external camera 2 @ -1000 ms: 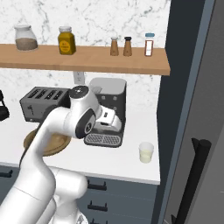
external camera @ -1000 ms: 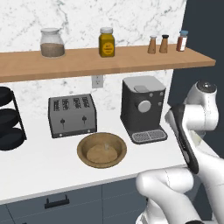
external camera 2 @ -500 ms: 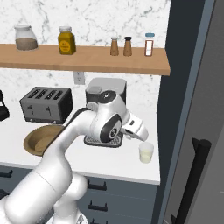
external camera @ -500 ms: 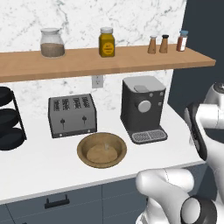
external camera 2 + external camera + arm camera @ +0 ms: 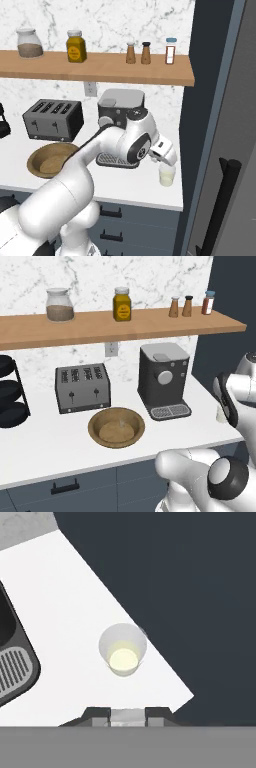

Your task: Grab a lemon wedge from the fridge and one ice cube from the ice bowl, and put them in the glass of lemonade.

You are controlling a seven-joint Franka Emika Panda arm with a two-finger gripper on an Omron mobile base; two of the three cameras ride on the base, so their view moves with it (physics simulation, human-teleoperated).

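The glass of lemonade point(image 5: 123, 653) stands near the counter's right end, beside the dark fridge point(image 5: 227, 195). It also appears as a small tumbler point(image 5: 167, 176) just under my hand. My gripper point(image 5: 169, 159) hangs right above the glass, shut on a small pale ice cube point(image 5: 127, 717) held between the fingertips. The wooden ice bowl point(image 5: 93, 428) sits in front of the toaster, far to the left of the gripper. The fridge door is shut, so the lemon wedge is hidden.
A black coffee machine point(image 5: 163, 381) stands left of the glass, with a grey toaster point(image 5: 82, 387) beyond it. A wooden shelf point(image 5: 100, 323) with jars and shakers runs above. The counter edge point(image 5: 165, 662) and the fridge side lie close to the glass.
The arm has swung to the right, from in front of the coffee machine to above the glass of lemonade. The jaws have stayed shut.
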